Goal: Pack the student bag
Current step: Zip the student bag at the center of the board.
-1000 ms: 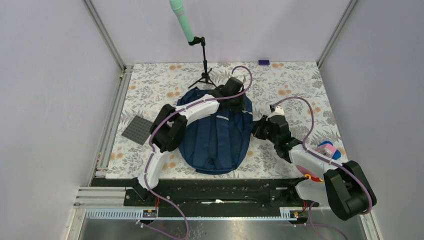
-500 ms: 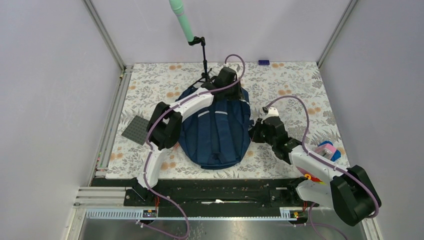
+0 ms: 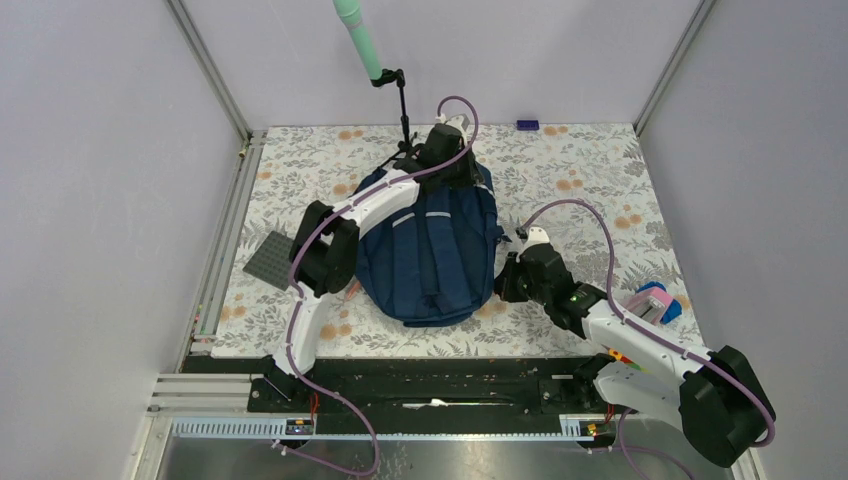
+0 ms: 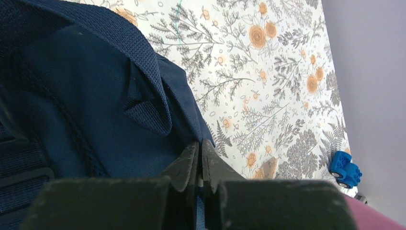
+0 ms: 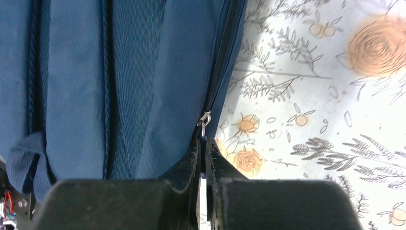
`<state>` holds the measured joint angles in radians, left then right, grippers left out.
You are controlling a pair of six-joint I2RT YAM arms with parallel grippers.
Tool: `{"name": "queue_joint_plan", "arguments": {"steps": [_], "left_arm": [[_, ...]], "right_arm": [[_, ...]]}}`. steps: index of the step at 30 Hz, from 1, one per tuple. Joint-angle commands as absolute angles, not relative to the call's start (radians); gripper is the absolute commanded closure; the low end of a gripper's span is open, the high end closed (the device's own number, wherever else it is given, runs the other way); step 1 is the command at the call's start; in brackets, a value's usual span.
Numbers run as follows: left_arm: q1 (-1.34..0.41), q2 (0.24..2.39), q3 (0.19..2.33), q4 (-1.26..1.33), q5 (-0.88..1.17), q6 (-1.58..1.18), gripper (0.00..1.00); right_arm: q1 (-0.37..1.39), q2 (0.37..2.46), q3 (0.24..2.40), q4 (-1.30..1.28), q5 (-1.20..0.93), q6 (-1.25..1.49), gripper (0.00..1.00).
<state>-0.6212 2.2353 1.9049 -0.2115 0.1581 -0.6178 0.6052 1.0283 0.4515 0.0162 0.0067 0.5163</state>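
Soft, floppy and probably light, the student bag (image 3: 435, 250) lies mid-frame on the desk (image 3: 600, 160), best held by its seams. The left tool (image 4: 199, 155) pinches its top edge, the right tool (image 5: 203, 151) its zip pull (image 5: 205, 120).

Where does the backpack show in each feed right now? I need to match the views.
Top external: backpack at centre, on the floral mat.
Left wrist: backpack fills the left half, webbing loop near centre.
Right wrist: backpack fills the left half, silver zip pull at its edge.
Shared landmark: the floral mat, beside the backpack in all three.
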Motion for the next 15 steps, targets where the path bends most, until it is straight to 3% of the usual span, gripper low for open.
{"name": "queue_joint_plan", "arguments": {"steps": [1,9,13,15], "left_arm": [[-0.569,2.225,1.983,0.026,0.077,-0.651,1.00],[-0.569,2.229,1.979,0.047,0.066,-0.654,1.00],[-0.568,2.219,1.951,0.066,0.082,-0.659,1.00],[-0.570,2.202,1.925,0.079,0.095,-0.660,0.87]], "right_arm": [[0.652,1.010,0.448,-0.088,-0.090,0.540,1.00],[0.679,0.979,0.436,-0.103,-0.218,0.552,1.00],[0.679,0.939,0.421,-0.095,-0.146,0.604,1.00],[0.679,0.901,0.417,-0.104,-0.090,0.627,1.00]]}}
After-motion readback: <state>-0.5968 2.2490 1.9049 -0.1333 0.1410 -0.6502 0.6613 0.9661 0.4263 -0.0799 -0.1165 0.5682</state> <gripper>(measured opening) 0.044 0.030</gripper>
